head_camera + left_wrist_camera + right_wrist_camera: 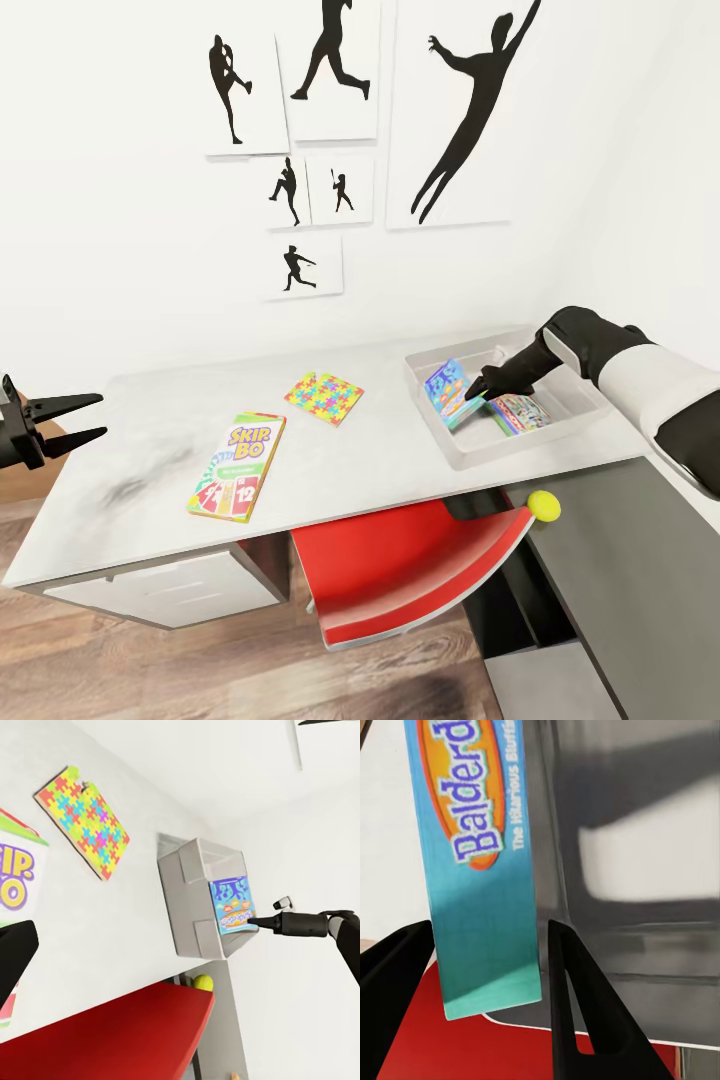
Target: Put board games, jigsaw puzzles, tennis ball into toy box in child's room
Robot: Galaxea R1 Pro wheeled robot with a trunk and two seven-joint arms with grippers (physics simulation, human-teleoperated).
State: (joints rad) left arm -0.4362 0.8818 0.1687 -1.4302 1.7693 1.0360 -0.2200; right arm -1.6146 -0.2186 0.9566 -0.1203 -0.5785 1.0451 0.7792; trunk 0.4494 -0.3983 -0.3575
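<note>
The table [330, 470] lies mostly bare: open surface runs between the SKIP-BO box [237, 466] and the toy box [455, 440], the jigsaw puzzle [324, 397] lying flat at 12 o'clock of the gap. Inside the toy box, the right gripper [480, 390] and two board games [520, 412] crowd the middle. A red chair [400, 575] blocks the table's 6 o'clock edge.

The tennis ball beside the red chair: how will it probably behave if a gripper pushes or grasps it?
The tennis ball is round, so a push would probably make it roll. It seems to sit at the edge of the dark cabinet top, next to the red chair, so a nudge could send it off. It looks small, so it is likely light.
</note>
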